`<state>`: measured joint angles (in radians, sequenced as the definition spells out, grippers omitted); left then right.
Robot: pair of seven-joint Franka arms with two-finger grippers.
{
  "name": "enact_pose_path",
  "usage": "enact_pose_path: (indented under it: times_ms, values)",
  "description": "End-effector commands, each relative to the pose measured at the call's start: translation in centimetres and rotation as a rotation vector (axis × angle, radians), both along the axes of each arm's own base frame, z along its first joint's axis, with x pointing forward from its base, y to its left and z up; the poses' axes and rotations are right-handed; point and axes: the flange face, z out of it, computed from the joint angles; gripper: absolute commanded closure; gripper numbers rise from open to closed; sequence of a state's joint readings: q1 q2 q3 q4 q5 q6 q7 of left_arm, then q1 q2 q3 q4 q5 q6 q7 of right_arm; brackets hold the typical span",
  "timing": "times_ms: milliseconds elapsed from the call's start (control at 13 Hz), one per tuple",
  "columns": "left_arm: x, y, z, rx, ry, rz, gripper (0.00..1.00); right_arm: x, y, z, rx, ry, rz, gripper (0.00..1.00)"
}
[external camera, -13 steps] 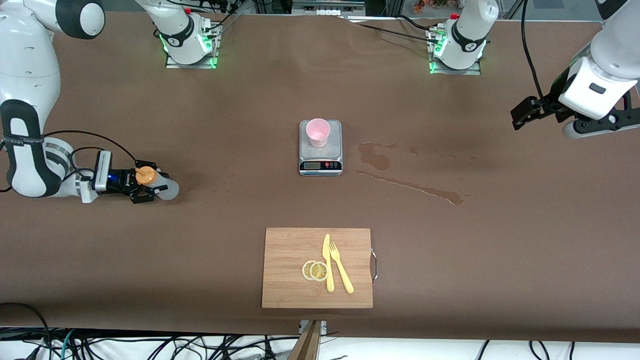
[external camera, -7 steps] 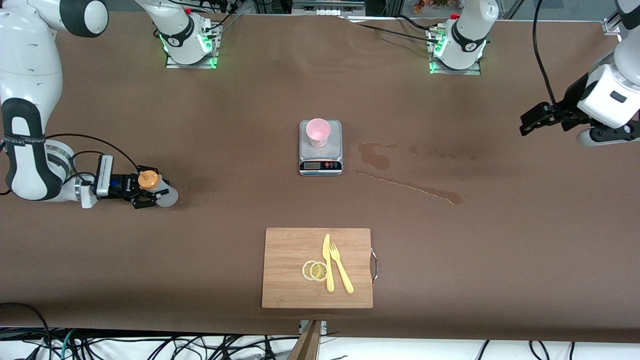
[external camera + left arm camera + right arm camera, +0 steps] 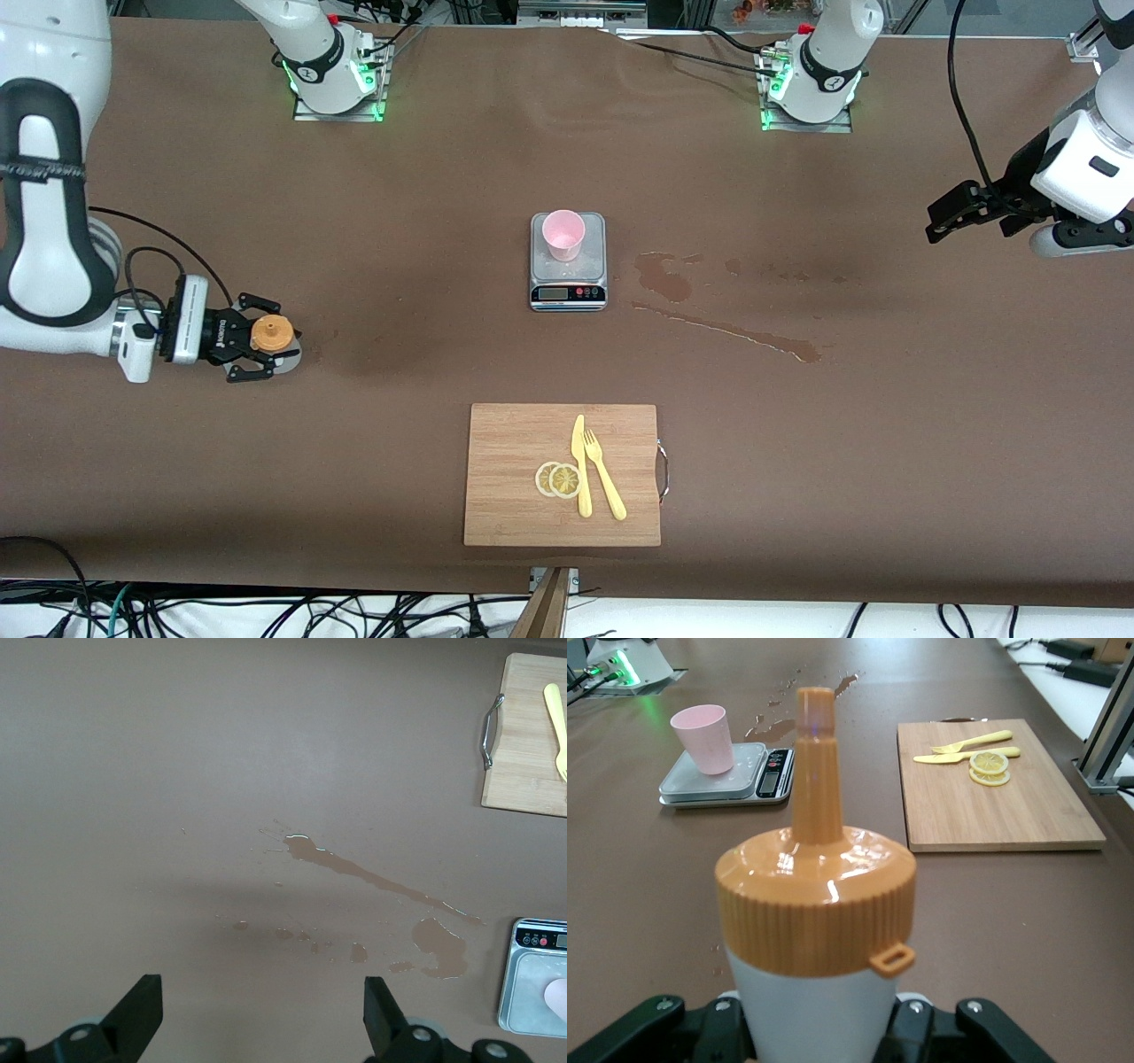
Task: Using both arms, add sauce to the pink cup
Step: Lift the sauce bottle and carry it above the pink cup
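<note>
The right gripper (image 3: 263, 346), lower left of frame, has just clamped onto the sauce (image 3: 273, 335) and is lifting it upright. The pink cup (image 3: 563, 234) waits centre-frame on the scale (image 3: 568, 282). Upper right, the left gripper (image 3: 967, 211) hangs released, holding still.

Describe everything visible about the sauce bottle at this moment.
The sauce bottle is a small squeeze bottle with a whitish, translucent plastic body and a ribbed orange cap that ends in a tall nozzle; a small loop tab sticks out of the cap's rim. It is held upright, clamped at its body by the right end effector, toward the right arm's end of the table. Its base is clear of the table.
</note>
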<state>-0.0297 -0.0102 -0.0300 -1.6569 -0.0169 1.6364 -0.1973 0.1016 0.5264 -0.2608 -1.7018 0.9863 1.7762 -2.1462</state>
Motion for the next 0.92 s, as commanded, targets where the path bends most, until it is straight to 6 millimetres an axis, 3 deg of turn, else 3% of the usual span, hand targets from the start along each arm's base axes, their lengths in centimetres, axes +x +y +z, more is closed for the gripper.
enact_pose_path:
  times_ms: [0,307,614,844]
  values:
    - [-0.7,-0.2,0.2,-0.013,-0.010,-0.010,0.00,-0.9,4.2,3.8,-0.134,0.046,-0.046,0.92]
    - [-0.7,-0.3,0.2,-0.014,-0.010,-0.012,0.00,-1.4,10.2,6.7,-0.280,0.061,-0.063,0.92]
    - [-0.7,-0.5,0.1,-0.013,-0.008,-0.014,0.00,-4.7,14.5,10.2,-0.421,0.050,-0.035,0.92]
    - [-0.7,-0.6,0.0,-0.013,-0.005,-0.018,0.00,-8.4,17.5,10.7,-0.535,0.105,-0.032,0.93]
